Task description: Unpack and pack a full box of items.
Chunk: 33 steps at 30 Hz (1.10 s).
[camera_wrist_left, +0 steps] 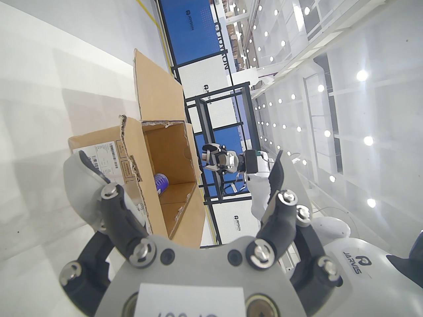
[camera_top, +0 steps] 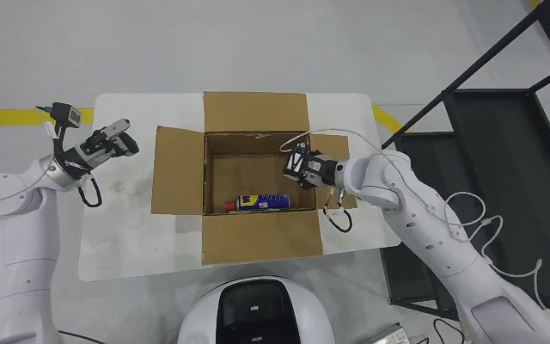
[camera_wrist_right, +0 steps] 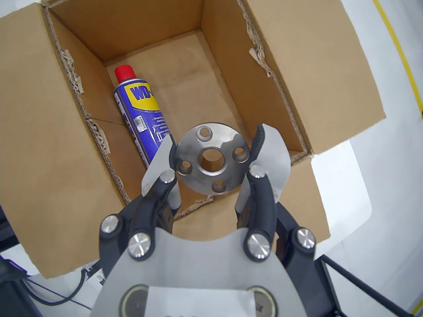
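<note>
An open cardboard box (camera_top: pixel 179 170) sits mid-table with its flaps spread. A blue spray can with a red cap (camera_top: pixel 263 202) lies on the box floor by the near wall, also seen as the spray can (camera_wrist_right: pixel 142 113) and spray can (camera_wrist_left: pixel 161 183). My right gripper (camera_wrist_right: pixel 213 148) is shut on a round metal flange (camera_wrist_right: pixel 212 157) with a centre hole and several bolt holes, held above the box's right side; from the top view this right gripper (camera_top: pixel 298 163) hangs over the box opening. My left gripper (camera_wrist_left: pixel 180 183) stands open over the table, left of the box (camera_wrist_left: pixel 172 153); top view shows the left gripper (camera_top: pixel 123 138).
The white table (camera_top: pixel 129 241) has bare room left of the box. A dark metal rack (camera_top: pixel 481 146) stands to the right of the table. Cables trail from the right arm near the box's right flap (camera_top: pixel 339 219).
</note>
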{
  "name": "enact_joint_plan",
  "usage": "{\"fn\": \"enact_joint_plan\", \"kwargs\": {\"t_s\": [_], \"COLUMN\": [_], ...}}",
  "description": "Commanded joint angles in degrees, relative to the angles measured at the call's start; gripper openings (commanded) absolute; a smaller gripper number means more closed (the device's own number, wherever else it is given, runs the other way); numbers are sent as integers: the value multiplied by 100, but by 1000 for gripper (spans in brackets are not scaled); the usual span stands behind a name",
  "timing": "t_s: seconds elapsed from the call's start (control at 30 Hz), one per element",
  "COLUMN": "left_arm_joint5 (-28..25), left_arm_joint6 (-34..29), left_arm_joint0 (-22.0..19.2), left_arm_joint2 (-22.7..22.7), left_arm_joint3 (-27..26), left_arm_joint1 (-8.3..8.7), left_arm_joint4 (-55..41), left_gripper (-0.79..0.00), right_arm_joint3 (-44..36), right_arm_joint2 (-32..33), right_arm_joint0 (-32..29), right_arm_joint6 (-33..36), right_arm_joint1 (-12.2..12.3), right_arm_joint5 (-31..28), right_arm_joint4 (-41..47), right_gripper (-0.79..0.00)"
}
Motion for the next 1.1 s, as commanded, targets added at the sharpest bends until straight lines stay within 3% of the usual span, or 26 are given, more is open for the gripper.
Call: {"fn": "enact_joint_plan", "kwargs": {"t_s": [0.0,0.17,0.37,1.07], "left_arm_joint5": [0,0,0,0], "left_arm_joint6": [0,0,0,0], "left_arm_joint0": [0,0,0,0], "left_arm_joint2": [0,0,0,0], "left_arm_joint3": [0,0,0,0], "left_arm_joint1": [0,0,0,0], "left_arm_joint4": [0,0,0,0], "left_gripper": [0,0,0,0], "right_arm_joint3": [441,1619,2755,5200], "right_arm_joint2": [-521,-1433,-2130,-3244], "right_arm_joint0": [480,1368,1937,2642], "right_arm_joint6": [116,161,-66,-500], "right_arm_joint1": [-152,-552,-980,-2137], "right_arm_joint5": [4,175,236,137], "right_arm_joint4": [-1,19,139,283], "right_gripper": [-785,-785,-785,-785]}}
